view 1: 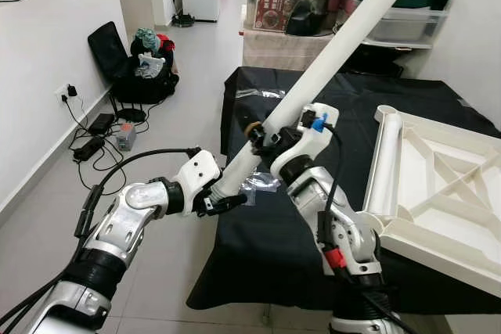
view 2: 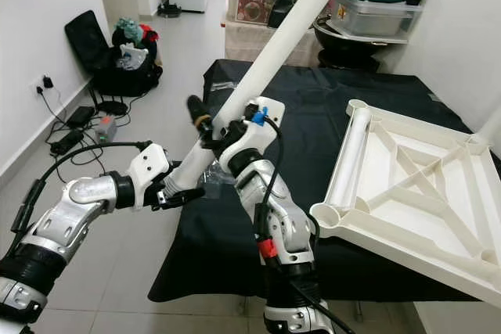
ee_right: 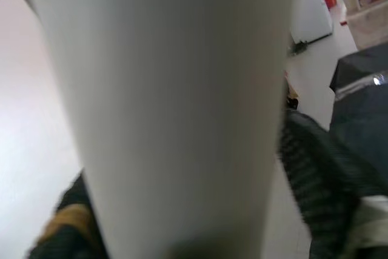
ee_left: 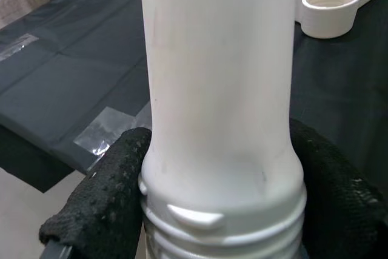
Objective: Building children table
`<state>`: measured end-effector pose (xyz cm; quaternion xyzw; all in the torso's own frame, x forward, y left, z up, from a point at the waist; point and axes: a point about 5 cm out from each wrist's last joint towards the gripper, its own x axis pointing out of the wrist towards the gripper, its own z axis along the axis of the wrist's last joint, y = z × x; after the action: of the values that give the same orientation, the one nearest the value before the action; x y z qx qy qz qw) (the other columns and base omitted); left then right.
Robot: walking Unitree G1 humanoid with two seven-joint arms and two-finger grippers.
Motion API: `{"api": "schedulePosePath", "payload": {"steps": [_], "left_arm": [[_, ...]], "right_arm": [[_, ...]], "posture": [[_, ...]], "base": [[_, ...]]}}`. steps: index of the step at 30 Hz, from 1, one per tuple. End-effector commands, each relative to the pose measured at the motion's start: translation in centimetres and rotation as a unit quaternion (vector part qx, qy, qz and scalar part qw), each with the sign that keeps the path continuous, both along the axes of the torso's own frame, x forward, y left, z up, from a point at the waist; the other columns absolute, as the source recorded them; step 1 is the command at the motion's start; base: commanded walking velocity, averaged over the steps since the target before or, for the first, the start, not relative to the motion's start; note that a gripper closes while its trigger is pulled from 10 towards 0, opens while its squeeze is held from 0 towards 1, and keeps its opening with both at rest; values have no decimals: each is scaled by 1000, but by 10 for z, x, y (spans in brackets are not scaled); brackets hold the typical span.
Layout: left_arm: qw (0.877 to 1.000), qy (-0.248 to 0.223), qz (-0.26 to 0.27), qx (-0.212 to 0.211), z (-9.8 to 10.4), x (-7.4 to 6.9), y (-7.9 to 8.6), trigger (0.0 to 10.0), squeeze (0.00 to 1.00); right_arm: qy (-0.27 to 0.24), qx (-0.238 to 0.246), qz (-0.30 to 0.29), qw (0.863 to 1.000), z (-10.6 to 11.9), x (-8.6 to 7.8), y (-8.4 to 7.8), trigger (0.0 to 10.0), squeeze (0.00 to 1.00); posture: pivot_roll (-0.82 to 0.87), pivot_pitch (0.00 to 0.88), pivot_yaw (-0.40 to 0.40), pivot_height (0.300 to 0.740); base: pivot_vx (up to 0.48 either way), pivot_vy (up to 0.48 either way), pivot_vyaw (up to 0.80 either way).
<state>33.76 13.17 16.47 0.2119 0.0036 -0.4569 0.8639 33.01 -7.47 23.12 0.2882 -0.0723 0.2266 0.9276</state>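
Left eye view shows both arms holding a long white table leg [view 1: 337, 44] slanted in the air over the left edge of the black-covered desk [view 1: 313, 232]: the left gripper [view 1: 221, 199] is clamped on its threaded lower end, the right gripper [view 1: 266, 134] closed around the tube just above. The upturned tabletop [view 1: 438, 185] lies on the desk to the right, well apart. The step in hand looks like carrying the leg; next it must be swung over, its thread lined up with a corner socket [ee_left: 330, 5] and screwed in.

White leg [ee_right: 170, 107] betw. blk fingers [ee_right: 315, 168]
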Motion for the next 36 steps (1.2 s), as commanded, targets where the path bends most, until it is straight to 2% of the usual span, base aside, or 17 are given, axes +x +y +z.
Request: {"api": "schedulePosePath", "payload": {"steps": [1,7,11,17,18,19,20,26,29,36], "left_arm": [[1000,-6,-19,13,-1,-3,-2,10000,0],[999,-4,-29,17,-4,-6,-1,10000,0],[999,9,-46,-3,-3,-9,-2,10000,0],[999,7,-49,-2,-1,-9,-2,10000,0],[999,8,-49,-1,-1,-9,-2,10000,0],[999,8,-49,-2,-1,-9,-2,10000,0],[999,10,-51,-2,-2,-10,-2,10000,0],[998,13,-57,-4,-2,-11,-1,10000,0],[998,16,-62,-6,-2,-13,-2,10000,0],[997,26,-75,-12,-3,-16,-4,10000,0]], "right_arm": [[19,37,-9,999,-1,3,5,0,0],[19,59,-25,998,2,7,-5,0,0],[-42,92,42,994,19,-2,0,0,0],[-64,98,82,990,23,-9,7,0,0],[-75,118,132,981,27,-17,14,4941,0],[-78,130,156,976,28,-21,16,4941,0],[-85,145,183,969,29,-25,17,10000,0],[-103,157,216,958,29,-32,17,10000,0],[-115,138,225,958,28,-34,19,10000,0],[-141,127,229,955,31,-37,20,10000,0]], "posture": [[77,0,-58,740],[76,0,-56,740],[75,0,-54,740],[79,0,-55,740],[79,0,-55,740],[79,0,-55,740],[78,0,-53,740],[83,0,-56,740],[82,0,-55,740],[86,0,-57,740]], "base": [[0,0,0],[0,0,0],[0,0,0],[0,0,0],[0,0,0],[0,0,0],[0,0,0],[0,0,0],[0,0,0],[0,0,0]]}}
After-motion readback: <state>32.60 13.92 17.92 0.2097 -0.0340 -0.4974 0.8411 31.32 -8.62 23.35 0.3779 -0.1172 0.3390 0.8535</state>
